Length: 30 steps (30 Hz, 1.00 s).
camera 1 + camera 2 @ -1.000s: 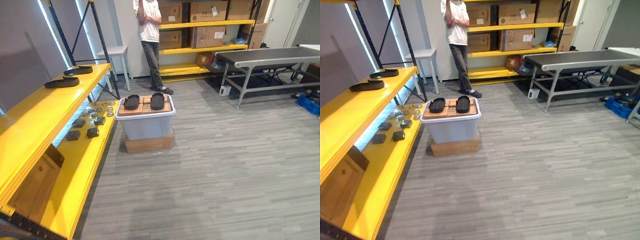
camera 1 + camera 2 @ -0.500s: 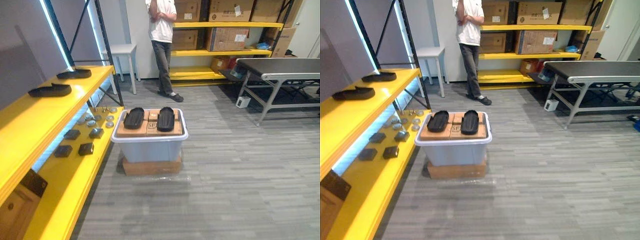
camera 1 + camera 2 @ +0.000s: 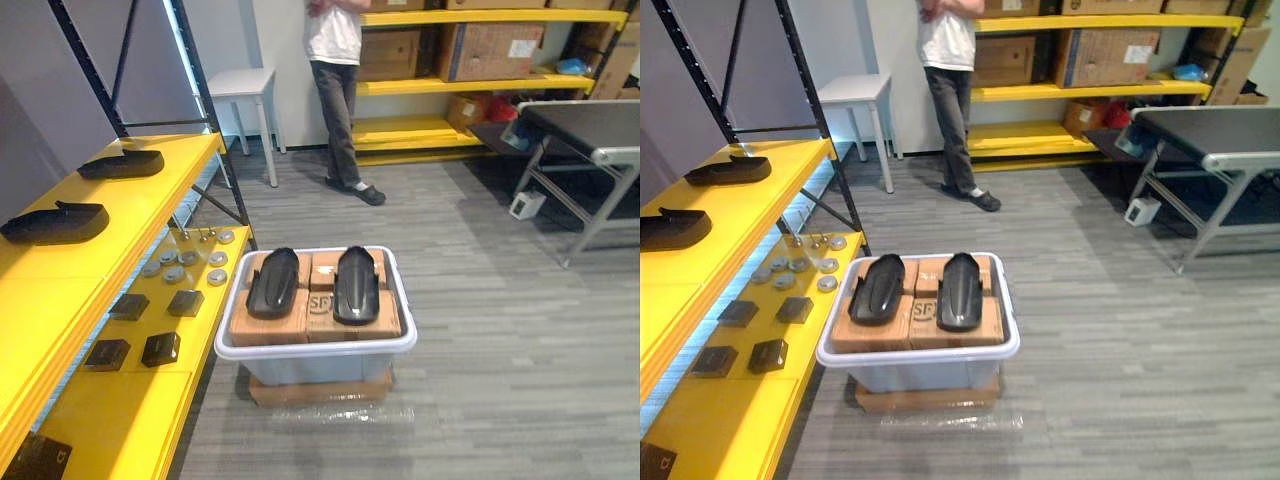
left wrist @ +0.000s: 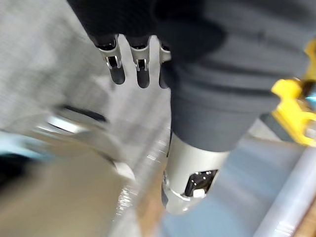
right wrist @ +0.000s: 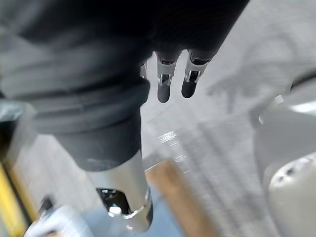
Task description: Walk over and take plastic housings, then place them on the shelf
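Two black plastic housings lie side by side on cardboard boxes inside a white bin point(image 3: 315, 350): the left housing point(image 3: 273, 283) and the right housing point(image 3: 355, 284). The bin stands on the floor just ahead, beside the yellow shelf point(image 3: 60, 300) on the left. Two more black housings point(image 3: 122, 164) point(image 3: 55, 223) rest on the shelf's upper level. My left hand point(image 4: 117, 74) hangs by my side with straight fingers and holds nothing. My right hand point(image 5: 164, 89) hangs the same way, also holding nothing.
Small dark blocks point(image 3: 160, 349) and round metal parts point(image 3: 180, 265) lie on the lower shelf level. A flat cardboard box point(image 3: 320, 388) sits under the bin. A person point(image 3: 338, 60) stands at the back by a white table point(image 3: 238, 85). A conveyor table point(image 3: 585, 125) is at the right.
The camera has moved closer to the bin, which now looks larger and sits lower in view. The housings and the person stay where they were.
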Tool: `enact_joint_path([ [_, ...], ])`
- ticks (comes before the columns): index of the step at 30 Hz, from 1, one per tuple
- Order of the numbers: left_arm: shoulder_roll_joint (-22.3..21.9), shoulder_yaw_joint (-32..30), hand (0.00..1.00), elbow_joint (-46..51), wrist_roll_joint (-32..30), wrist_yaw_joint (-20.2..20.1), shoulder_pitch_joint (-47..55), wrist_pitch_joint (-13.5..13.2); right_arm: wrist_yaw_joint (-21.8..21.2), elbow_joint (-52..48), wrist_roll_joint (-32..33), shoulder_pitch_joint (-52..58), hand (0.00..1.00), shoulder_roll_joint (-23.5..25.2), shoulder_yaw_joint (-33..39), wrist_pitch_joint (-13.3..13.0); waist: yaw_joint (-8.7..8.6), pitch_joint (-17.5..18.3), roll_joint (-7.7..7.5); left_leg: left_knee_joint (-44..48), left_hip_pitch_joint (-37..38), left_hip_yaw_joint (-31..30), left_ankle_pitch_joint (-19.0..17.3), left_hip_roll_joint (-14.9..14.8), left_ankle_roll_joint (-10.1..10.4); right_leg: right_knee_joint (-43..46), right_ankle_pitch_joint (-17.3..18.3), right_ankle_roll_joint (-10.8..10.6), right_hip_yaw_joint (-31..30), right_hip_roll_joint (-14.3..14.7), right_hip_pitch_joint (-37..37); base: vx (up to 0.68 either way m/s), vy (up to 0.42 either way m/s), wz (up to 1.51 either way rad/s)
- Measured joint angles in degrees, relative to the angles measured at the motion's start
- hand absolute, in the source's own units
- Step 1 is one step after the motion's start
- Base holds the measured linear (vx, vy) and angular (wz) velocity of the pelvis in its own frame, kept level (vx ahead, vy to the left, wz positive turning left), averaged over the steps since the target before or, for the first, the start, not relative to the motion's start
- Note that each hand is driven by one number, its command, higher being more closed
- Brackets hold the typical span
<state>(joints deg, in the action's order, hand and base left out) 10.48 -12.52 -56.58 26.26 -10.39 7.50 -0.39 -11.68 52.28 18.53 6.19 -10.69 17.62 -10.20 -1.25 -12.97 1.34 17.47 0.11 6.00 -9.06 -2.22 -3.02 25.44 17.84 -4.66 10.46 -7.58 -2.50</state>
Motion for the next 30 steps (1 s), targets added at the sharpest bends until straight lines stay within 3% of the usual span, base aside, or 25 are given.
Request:
enact_joint_path([
  [1,1.16,-0.02,0.0,0.45,0.85,-0.22,-0.04,0.08,0.75,-2.79,0.09,0.64,0.0,0.27,-1.08,-0.86,0.2,0.46,-0.84,-0.05,0.37,-0.5,-0.34,0.06,1.3,-8.71,-6.62,1.01,-0.65,0.67,-1.56,0.42,-0.143,0.51],
  [2,1.67,0.0,0.0,0.43,1.24,-0.26,-0.09,0.13,1.13,-3.84,0.14,0.84,0.0,0.46,-1.12,-1.27,0.04,0.75,-1.36,-0.05,0.82,-1.45,-0.88,0.17,2.19,-10.69,-13.1,1.31,-0.51,0.63,-1.53,0.36,-0.138,0.57],
  [3,1.54,-0.03,0.0,0.35,1.8,-0.06,0.02,0.22,1.93,-4.3,0.12,1.24,0.0,0.11,-1.16,-1.8,0.26,1.33,-1.01,-0.14,1.62,-2.86,-1.52,-0.55,3.29,-11.73,-14.95,2.52,0.19,1.55,-0.52,0.38,-0.143,0.29],
  [4,1.08,-0.07,0.0,0.46,1.77,-0.06,1.38,0.14,2.62,-5.7,-0.06,1.07,0.0,-0.24,-2.75,-2.4,1.24,2.19,-0.42,-0.33,1.42,-2.45,-1.46,-1.94,3.6,-14.13,-15.34,3.1,0.12,2.74,0.65,0.46,-0.171,0.07],
  [6,0.04,-0.06,0.0,0.29,1.57,-0.05,3.2,0.19,3.71,-9.59,-1.35,1.14,0.0,-0.3,-5.04,-2.44,1.31,2.14,-0.11,1.76,0.95,-1.49,-1.21,-2.67,4.82,-16.77,-15.51,3.43,0.48,3.25,2.55,0.44,-0.152,-0.03],
  [8,-0.9,0.43,0.0,0.08,0.41,-0.63,4.05,0.32,4.7,-13.53,-2.59,1.89,0.0,-0.17,-5.2,-2.3,1.05,1.5,-0.56,2.23,0.2,1.75,-2.81,-2.86,7.84,-18.72,-15.51,3.43,1.62,2.08,6.16,0.22,-0.056,0.38],
  [9,-1.22,1.11,0.0,0.14,-0.71,-1.25,4.47,0.45,5.1,-15.71,-3.52,2.57,0.0,-0.44,-4.75,-2.28,0.29,1.4,-0.21,-1.87,0.11,3.86,-2.26,-3.46,7.68,-19.2,-15.44,3.37,3.34,1.65,7.96,0.17,0.046,0.63],
  [11,-1.31,2.73,0.0,0.41,-1.12,-1.31,4.82,0.8,5.36,-19.35,-4.31,2.64,0.0,-0.99,-4.6,-2.29,0.06,1.6,1.47,-6.83,-0.6,5.07,5.49,-4.22,5.21,-18.04,-13.74,2.07,4.66,1.8,9.0,0.14,0.131,0.4],
  [12,-0.88,3.19,0.0,0.39,-2.02,-1.34,4.79,1.08,6.24,-21.51,-5.74,2.3,0.0,-0.41,-5.27,-2.31,0.71,1.49,0.21,-6.26,-0.06,5.56,5.01,-2.58,5.34,-16.26,-11.32,0.9,4.44,-0.21,8.75,0.13,0.195,0.1],
  [13,-1.03,4.5,0.0,0.53,-2.8,-1.41,4.52,1.12,6.87,-23.85,-6.69,1.34,0.0,-0.5,-5.31,-2.38,0.85,1.22,-0.07,-6.16,-0.48,5.52,4.99,-1.43,5.35,-14.06,-10.17,0.0,4.46,-1.8,7.64,0.11,0.16,0.08],
  [16,-1.25,5.41,0.0,1.28,-2.94,-1.49,4.54,1.1,11.35,-24.17,-7.77,-3.69,0.0,-0.84,-5.2,-2.12,0.89,-0.61,0.21,-3.0,-1.61,6.19,4.36,-0.39,5.24,-11.17,-9.04,-0.74,4.31,-3.71,6.59,0.01,0.099,0.02],
  [19,-1.27,7.47,0.0,2.0,-2.89,-1.7,3.94,0.53,17.95,-22.7,-8.11,-12.55,0.0,-3.02,-5.17,-1.68,0.91,-3.43,1.8,1.79,-4.2,6.17,2.34,-0.62,4.24,-8.4,-7.87,-1.4,4.21,-4.4,4.99,-0.1,0.066,0.03],
  [22,-1.05,9.29,0.0,1.99,-2.44,-2.97,1.37,-0.58,23.14,-19.7,-8.08,-24.44,0.0,-7.65,-5.36,0.89,1.25,-6.93,3.25,3.75,-8.41,4.9,1.7,-0.29,3.07,-3.99,-6.88,-1.24,4.22,-5.24,0.24,-0.21,0.073,0.15],
  [25,-0.9,10.83,0.0,2.02,-0.45,-4.07,-1.24,-1.15,27.03,-14.69,-8.1,-33.28,0.0,-11.11,-6.41,4.5,2.25,-10.3,3.57,6.37,-12.08,4.23,1.71,0.66,2.15,2.61,-4.69,-1.14,4.26,-7.36,-4.62,-0.19,0.011,0.21],
  [30,-1.47,13.02,0.0,1.93,1.81,-5.29,-2.33,-1.75,30.07,-12.39,-8.03,-40.14,0.0,-12.67,-9.45,8.22,2.96,-11.65,4.82,9.52,-18.65,3.39,2.06,2.17,1.41,10.34,-2.2,-0.97,4.33,-10.41,-12.15,-0.14,-0.037,0.24],
])
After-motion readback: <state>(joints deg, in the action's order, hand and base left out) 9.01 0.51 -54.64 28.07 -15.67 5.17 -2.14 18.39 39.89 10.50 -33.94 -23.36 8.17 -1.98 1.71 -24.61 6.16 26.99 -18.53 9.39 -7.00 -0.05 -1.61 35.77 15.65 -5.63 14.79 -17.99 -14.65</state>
